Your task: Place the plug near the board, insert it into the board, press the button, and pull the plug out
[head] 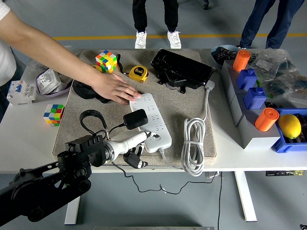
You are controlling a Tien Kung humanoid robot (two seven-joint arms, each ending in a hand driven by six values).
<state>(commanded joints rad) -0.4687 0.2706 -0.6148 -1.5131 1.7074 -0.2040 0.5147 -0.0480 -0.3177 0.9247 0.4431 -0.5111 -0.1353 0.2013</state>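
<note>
My left hand [136, 143], one finger extended and the rest curled, reaches the board [152, 120] at its near end; the plug [135, 118] sits just beyond (board's long axis runs away from me).

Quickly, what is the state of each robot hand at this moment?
Left hand: at the near end of the power strip; one finger extended, the rest curled.
Right hand: not in view.

Two Rubik's cubes [106, 61] [53, 114], two orange cylinders [242, 61] [266, 119], one lemon [289, 126].
</note>
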